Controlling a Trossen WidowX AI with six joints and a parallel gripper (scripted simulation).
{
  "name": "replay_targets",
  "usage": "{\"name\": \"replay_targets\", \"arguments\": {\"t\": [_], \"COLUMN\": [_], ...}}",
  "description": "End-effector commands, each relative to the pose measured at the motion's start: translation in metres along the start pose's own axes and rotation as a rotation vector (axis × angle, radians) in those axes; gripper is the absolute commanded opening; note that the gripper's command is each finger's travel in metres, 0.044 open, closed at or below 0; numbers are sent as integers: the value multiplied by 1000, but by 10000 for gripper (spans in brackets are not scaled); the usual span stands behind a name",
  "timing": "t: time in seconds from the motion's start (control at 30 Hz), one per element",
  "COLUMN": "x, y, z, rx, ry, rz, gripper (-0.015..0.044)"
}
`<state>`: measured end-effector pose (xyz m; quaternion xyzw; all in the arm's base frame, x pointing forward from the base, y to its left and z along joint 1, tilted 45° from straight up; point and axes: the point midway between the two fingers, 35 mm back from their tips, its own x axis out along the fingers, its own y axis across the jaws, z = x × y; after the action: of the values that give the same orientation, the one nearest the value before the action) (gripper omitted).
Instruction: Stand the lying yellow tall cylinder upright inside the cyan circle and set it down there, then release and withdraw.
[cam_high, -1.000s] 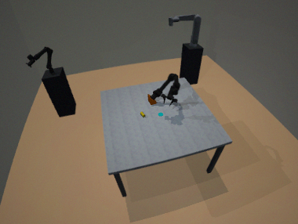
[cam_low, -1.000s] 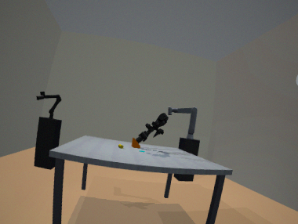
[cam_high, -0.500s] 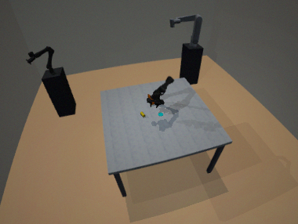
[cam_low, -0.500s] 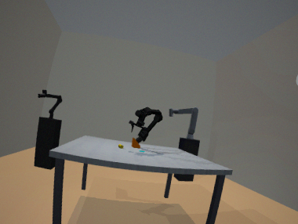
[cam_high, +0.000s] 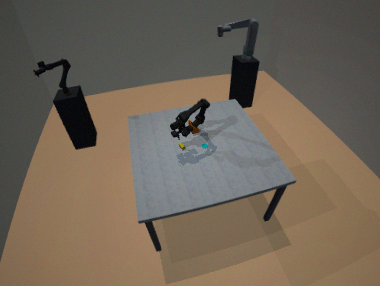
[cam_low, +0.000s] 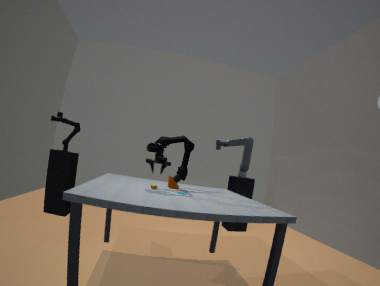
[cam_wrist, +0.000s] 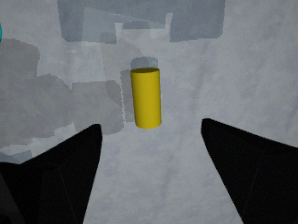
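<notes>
The yellow cylinder lies on its side on the table. The cyan circle is flat on the table beside it, on the right in the top and exterior views; only a sliver of the circle shows at the left edge of the wrist view. My gripper is open and empty and points down, well above the table and over the cylinder. In the wrist view the cylinder lies between the lines of the two fingers, just ahead of the tips.
An orange part is at the base of my arm on the grey table. Two other arms stand on black pedestals beyond the table. The arm's shadow falls around the cylinder and circle.
</notes>
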<state>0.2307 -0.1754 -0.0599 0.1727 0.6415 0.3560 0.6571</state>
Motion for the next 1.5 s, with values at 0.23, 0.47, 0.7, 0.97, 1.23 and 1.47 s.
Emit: {"name": "replay_targets", "arguments": {"t": [0.23,0.47,0.7,0.97,1.23,1.47], "x": [72,109,109,107,84,62], "y": [-5,-1,-1,-1,-4,-6], "z": [7,4,4,5,7,7], "rx": [-36,-36,-36,-36,-36,-35], "ry": [-7,-7,-7,-7,-7,-7], "rz": [-1,2,2,2,-1,-2], "gripper": [309,309,178,105,105,105]}}
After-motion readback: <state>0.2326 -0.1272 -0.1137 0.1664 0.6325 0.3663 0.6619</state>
